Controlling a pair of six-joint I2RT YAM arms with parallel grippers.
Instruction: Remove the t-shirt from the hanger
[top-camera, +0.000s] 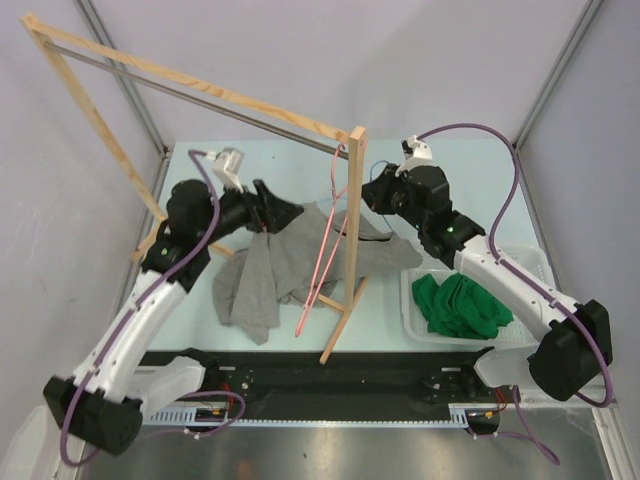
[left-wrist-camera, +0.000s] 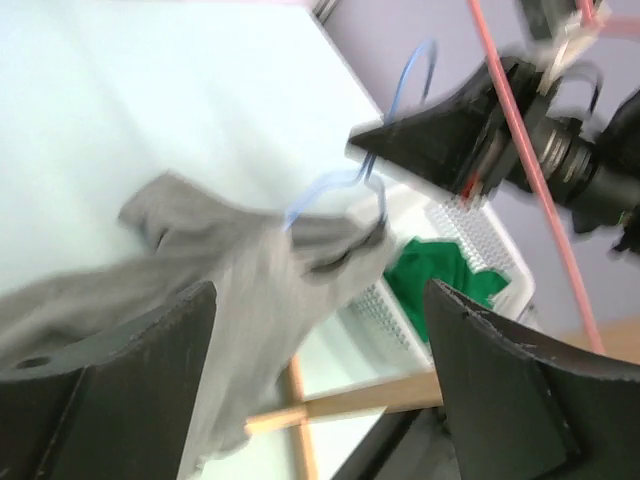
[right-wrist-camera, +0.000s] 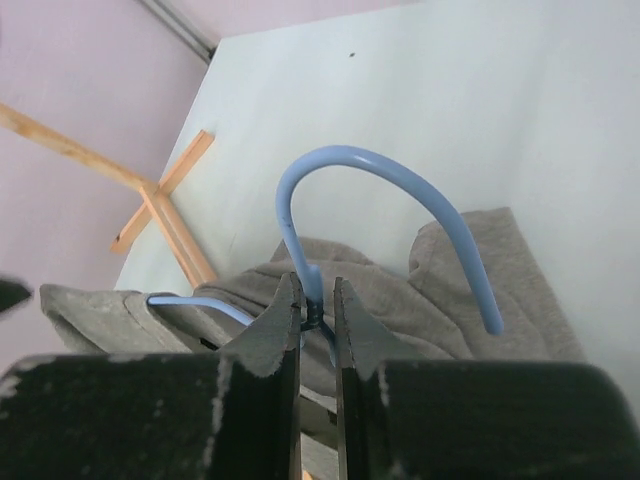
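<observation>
- Two arms are working over the table, and the grey t-shirt (top-camera: 270, 270) lies crumpled mid-table, spread past the post of the wooden rack (top-camera: 352, 200).
- The right gripper (right-wrist-camera: 317, 292), at the shirt's 2 o'clock from above, is pinched tight on the blue hanger (right-wrist-camera: 400, 175) just under its hook, with fabric bunched around the wire.
- The left gripper (left-wrist-camera: 320, 295) is at 11 o'clock with its fingers spread wide by the shirt's edge.
- A green cloth (top-camera: 460, 305) sits in the white basket (top-camera: 408, 305) at 3 o'clock.

Bright, even light throughout; the left wrist view is motion-blurred.
</observation>
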